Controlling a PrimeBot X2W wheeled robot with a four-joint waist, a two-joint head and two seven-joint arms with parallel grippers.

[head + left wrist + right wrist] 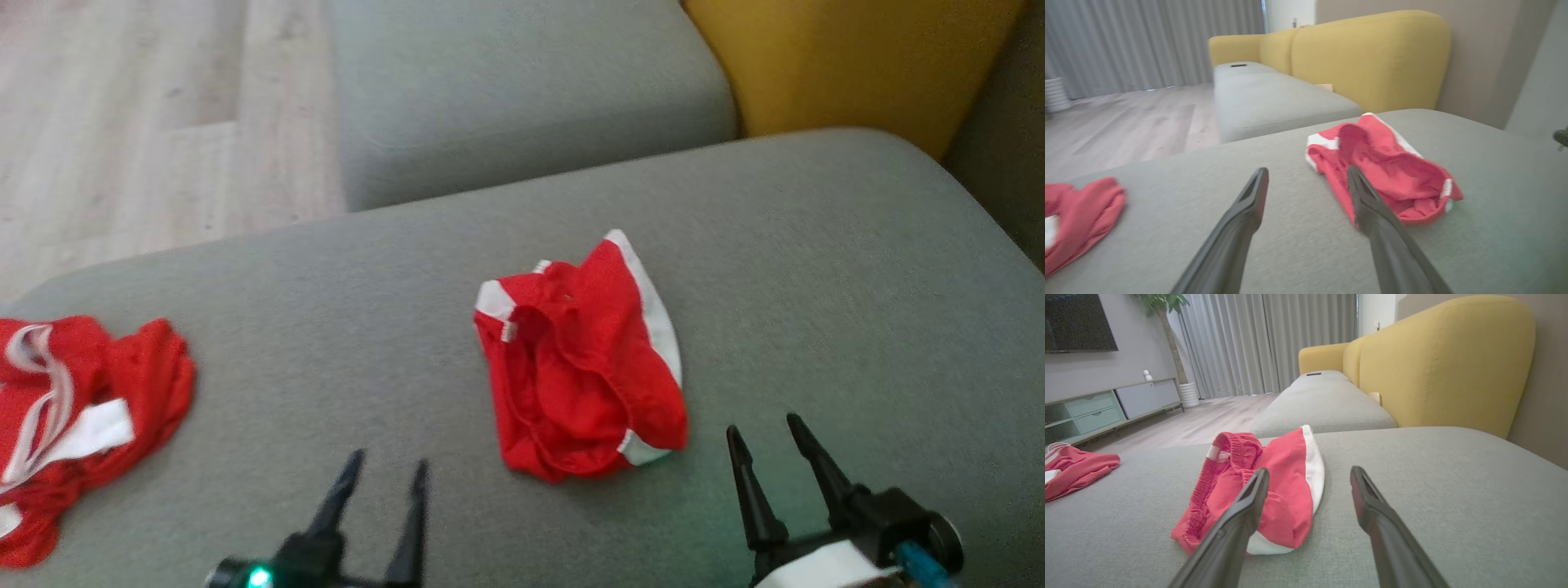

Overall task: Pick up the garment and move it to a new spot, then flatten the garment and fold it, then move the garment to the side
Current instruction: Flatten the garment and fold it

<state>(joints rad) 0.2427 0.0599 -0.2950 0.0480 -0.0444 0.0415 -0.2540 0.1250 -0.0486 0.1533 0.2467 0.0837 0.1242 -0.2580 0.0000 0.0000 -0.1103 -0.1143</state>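
Note:
A crumpled red garment with white trim (584,359) lies in a heap on the grey cushion (816,269), near the middle. In the left wrist view the red garment (1384,171) is ahead and to the right; in the right wrist view the red garment (1265,490) is ahead and to the left. My left gripper (388,469) is open, short of the garment and to its left. On the other side, my right gripper (763,425) hovers open just beyond the garment's near right corner. Nothing sits between either pair of fingers.
A second red and white garment (65,416) lies bunched at the cushion's left edge. A further grey cushion (522,90) and a yellow backrest (849,57) stand behind. Wooden floor (147,122) lies beyond the left edge. A TV cabinet (1098,408) lines the far wall.

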